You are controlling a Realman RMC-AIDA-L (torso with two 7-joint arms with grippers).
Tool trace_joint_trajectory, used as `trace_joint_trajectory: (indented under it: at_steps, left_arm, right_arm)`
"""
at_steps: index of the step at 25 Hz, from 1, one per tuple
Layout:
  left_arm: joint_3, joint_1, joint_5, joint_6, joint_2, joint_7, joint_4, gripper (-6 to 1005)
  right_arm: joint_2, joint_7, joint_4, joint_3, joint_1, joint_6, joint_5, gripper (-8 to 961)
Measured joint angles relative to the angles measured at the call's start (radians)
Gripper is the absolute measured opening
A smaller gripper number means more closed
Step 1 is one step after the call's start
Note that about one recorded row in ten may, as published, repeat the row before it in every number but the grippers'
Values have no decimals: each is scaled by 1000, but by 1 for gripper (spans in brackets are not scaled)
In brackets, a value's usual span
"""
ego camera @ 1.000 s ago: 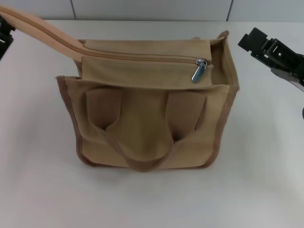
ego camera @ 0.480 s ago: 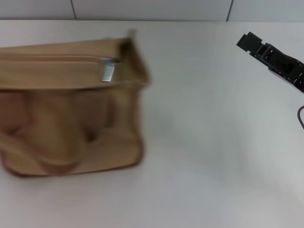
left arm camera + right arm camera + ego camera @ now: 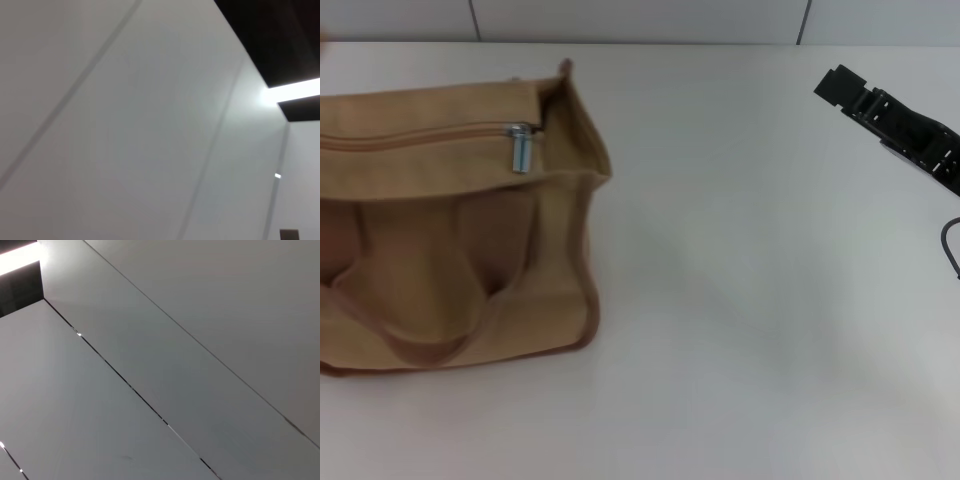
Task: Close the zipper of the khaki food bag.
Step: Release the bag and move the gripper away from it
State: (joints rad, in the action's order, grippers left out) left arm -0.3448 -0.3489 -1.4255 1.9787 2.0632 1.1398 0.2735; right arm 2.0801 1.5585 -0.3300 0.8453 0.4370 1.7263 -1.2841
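The khaki food bag (image 3: 450,250) stands at the left of the head view, its left part cut off by the picture's edge. Its zipper (image 3: 420,135) runs along the top panel to a silver pull tab (image 3: 521,148) hanging near the bag's right end. Past the tab a short stretch of the top gapes beside the end wall. My right gripper (image 3: 838,86) hovers at the upper right, far from the bag and holding nothing. The left gripper is out of view. Both wrist views show pale wall panels, a bright light strip and dark areas.
The white table (image 3: 750,320) spreads out to the right of and in front of the bag. A grey wall (image 3: 640,18) runs along the table's far edge. A dark cable (image 3: 952,245) loops at the right edge.
The bag has slid well to the left, and its left part and long strap are now out of frame. The right gripper has barely moved.
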Motion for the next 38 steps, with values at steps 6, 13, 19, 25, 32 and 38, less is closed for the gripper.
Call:
trace_joint_trajectory:
  at_steps: [6, 13, 19, 25, 32, 38]
  left_arm:
    - [-168, -83, 1, 5, 9, 2, -2, 772]
    - [-323, -186, 5, 15, 14, 28, -1, 772]
    - [-322, -191, 7, 19, 12, 40, 15, 772]
    - [-293, -150, 11, 11, 5, 31, 29, 772]
    - [-271, -120, 11, 6, 4, 29, 48, 772]
    - [-273, -118, 8, -1, 6, 27, 49, 772]
  right_arm:
    - [0, 0, 11, 0, 1, 0, 0, 817]
    - [0, -14, 16, -6, -3, 1, -1, 817]
    - [0, -26, 17, -8, -6, -32, -1, 817]
    - [0, -13, 17, -3, 0, -139, 0, 817]
    - [0, 56, 61, 1, 92, -205, -61, 817]
    - [1, 95, 92, 2, 158, -246, -182, 818]
